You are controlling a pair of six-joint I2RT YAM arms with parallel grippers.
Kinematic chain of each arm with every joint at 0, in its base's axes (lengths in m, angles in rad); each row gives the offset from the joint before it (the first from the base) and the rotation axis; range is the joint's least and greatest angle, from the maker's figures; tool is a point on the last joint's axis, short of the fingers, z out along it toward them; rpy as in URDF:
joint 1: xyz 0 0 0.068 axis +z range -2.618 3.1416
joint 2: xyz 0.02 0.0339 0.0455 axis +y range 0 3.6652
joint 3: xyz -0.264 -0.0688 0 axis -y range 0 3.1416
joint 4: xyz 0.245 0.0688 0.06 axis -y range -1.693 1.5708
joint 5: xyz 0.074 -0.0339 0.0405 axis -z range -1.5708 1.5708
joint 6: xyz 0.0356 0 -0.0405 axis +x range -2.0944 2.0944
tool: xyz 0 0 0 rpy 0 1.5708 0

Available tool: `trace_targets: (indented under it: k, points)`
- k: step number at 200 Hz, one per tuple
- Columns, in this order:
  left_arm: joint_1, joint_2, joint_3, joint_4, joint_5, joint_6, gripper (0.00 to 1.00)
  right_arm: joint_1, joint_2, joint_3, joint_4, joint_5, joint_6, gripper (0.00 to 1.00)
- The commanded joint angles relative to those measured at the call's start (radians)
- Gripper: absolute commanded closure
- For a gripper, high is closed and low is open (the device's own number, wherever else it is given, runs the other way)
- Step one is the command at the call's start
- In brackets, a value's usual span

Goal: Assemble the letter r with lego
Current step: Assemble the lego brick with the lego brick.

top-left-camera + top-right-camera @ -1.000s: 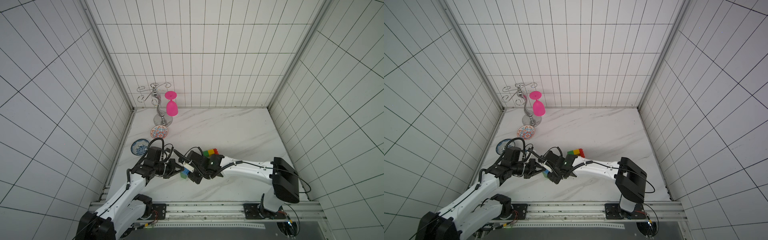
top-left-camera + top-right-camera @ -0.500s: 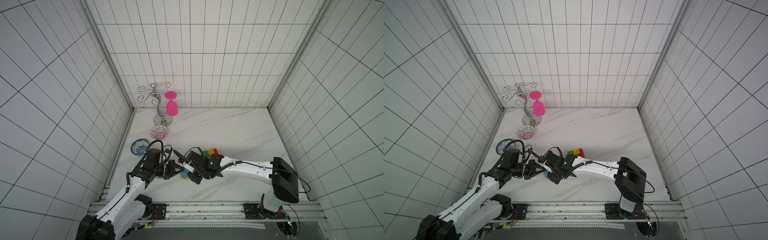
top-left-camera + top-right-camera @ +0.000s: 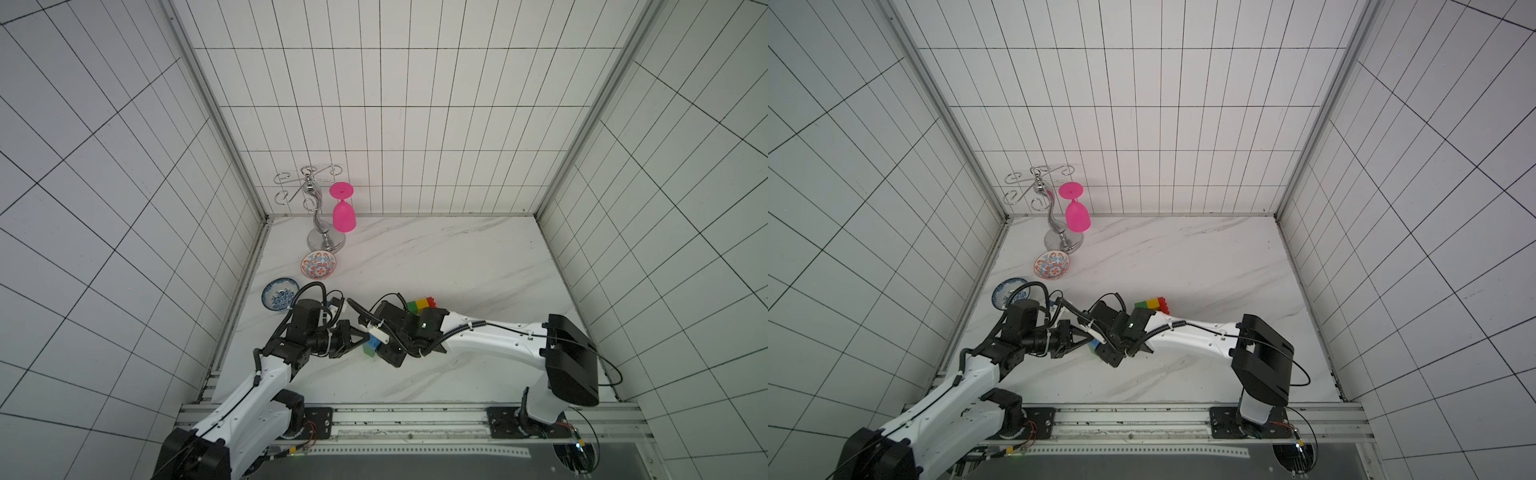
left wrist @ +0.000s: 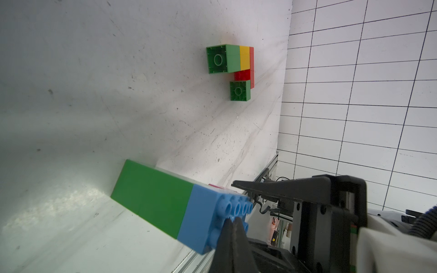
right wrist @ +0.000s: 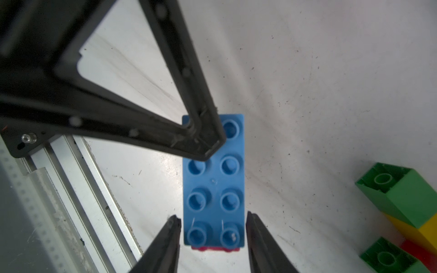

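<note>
— What lies under the left pincer (image 3: 362, 335)?
— A white marble top (image 3: 436, 257), evenly lit.
— Around it?
— White tiled walls (image 3: 415, 124) on three sides, a metal rail (image 3: 415, 419) on the fourth.
— Farther off?
— A wire rack (image 3: 324, 241) with a pink glass (image 3: 344, 216), well apart, in the corner.

Most of the pink cube (image 5: 214, 248) hidden beneath the blue brick (image 5: 214, 182)

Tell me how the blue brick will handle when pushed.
The blue brick looks like hard plastic, so probably stiff. Its flat sides make rolling unlikely. It seems joined to green bricks, so a push likely slides the whole stack.
</note>
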Motion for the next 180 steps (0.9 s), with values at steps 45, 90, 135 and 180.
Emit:
trace_targets:
  k: [45,90,135,180]
  points:
    - [-0.003,0.007,-0.050,-0.153,-0.116,-0.029,1.00,-0.004,-0.082,0.085,-0.023,-0.011,0.004,0.46]
    - [-0.004,-0.031,-0.020,-0.082,-0.077,-0.097,1.00,-0.031,-0.064,0.101,-0.024,-0.026,0.003,0.46]
    - [-0.007,-0.006,0.030,-0.066,-0.053,-0.094,1.00,-0.051,-0.034,0.105,-0.015,-0.037,0.005,0.49]
    - [-0.026,-0.003,0.053,-0.043,-0.056,-0.113,1.00,-0.061,0.010,0.098,-0.007,-0.057,0.001,0.52]
